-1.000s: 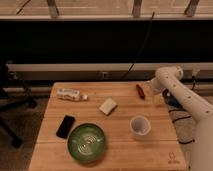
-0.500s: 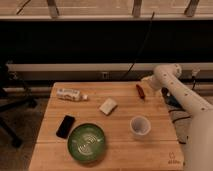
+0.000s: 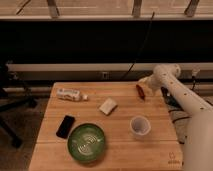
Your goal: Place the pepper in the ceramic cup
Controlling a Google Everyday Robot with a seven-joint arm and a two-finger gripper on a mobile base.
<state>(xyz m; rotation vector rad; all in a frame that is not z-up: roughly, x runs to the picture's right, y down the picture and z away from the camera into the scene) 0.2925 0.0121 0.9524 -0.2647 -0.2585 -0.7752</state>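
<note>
1. The pepper (image 3: 140, 92) is small, thin and red. It lies flat on the wooden bench (image 3: 122, 156), near the far edge, on the right side of the view.
2. The tool (image 3: 145, 84) is right by the pepper, at its far end. I cannot tell if it touches the pepper. The tool is apart, not clamped on anything.
3. The white arm (image 3: 176, 92) reaches in from the right side and bends down to the tool.
4. The ceramic cup (image 3: 140, 126) is white and round. It stands upright on the bench, nearer to the camera than the pepper and well apart from it.
5. A small pale block (image 3: 107, 106) lies near the middle of the bench, between the pepper and the bottle.
6. A wide green bowl (image 3: 86, 142) sits at the near edge, left of the cup.
7. A black phone (image 3: 65, 126) lies flat just beside the bowl, on its left.
8. A bottle (image 3: 70, 94) lies on its side near the far left corner.
</note>
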